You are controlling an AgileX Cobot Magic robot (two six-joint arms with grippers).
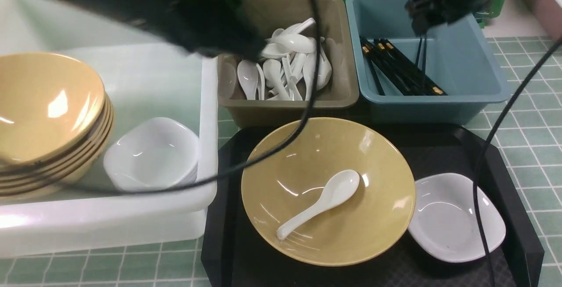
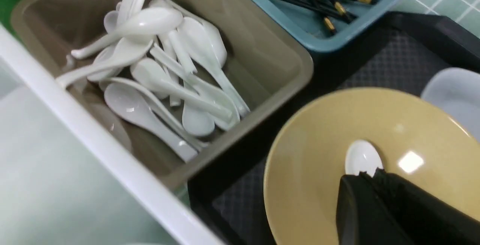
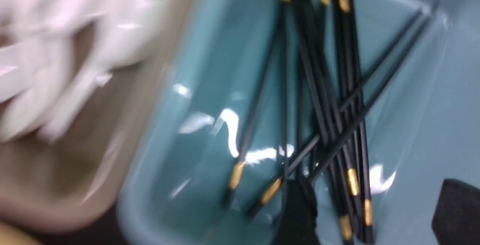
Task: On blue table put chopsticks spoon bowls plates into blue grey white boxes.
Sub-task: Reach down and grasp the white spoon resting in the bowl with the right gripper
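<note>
On the blue table (image 1: 527, 138), the right tool (image 3: 375, 188) gapes wide above boxed chopsticks (image 3: 345, 69).

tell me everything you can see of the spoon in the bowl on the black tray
The spoon is a glossy white soup spoon, ceramic by its look, with a deep oval scoop and a short curved handle. It lies scoop-up inside the tan bowl on the black tray, handle toward the robot's left and near side. Only the bowl touches it.
</note>
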